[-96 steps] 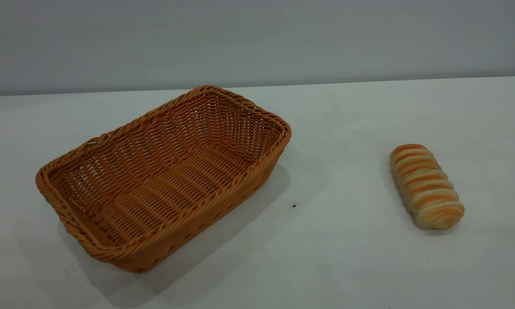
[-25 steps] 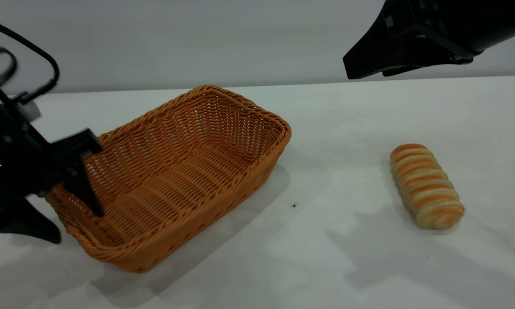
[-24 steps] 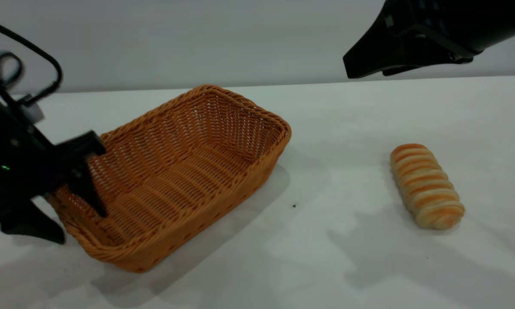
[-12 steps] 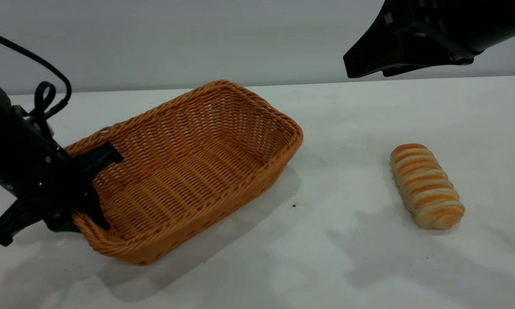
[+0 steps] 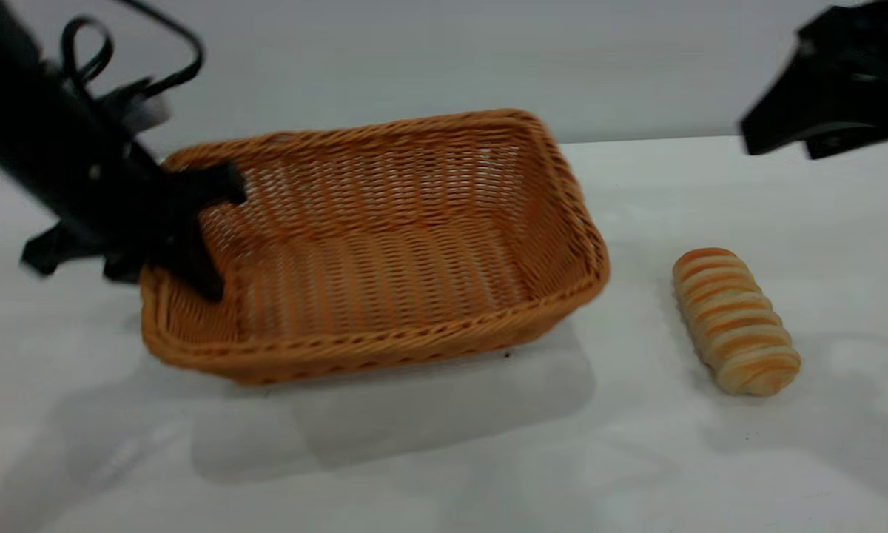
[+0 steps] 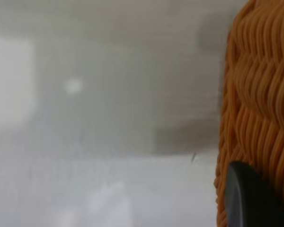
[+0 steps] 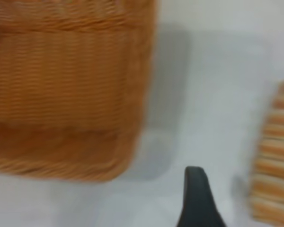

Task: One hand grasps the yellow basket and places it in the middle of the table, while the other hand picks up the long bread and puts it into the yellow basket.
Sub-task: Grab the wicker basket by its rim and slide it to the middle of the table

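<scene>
L hand (image 5: 185,244) clamped on yellow basket (image 5: 385,244) rim; R hand (image 5: 821,118) state unclear

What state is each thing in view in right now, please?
yellow basket: empty, lifted off the table, gripped at one end.
long bread: lying untouched on the table.
left gripper: shut on the basket's end wall.
right gripper: raised above the bread, holding nothing.

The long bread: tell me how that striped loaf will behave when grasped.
The oblong, orange-and-cream ridged long bread looks soft, so closing fingers would probably dent it. Its rounded body lying lengthwise on the white table may roll sideways if nudged. The crosswise ridges should likely give some grip.
</scene>
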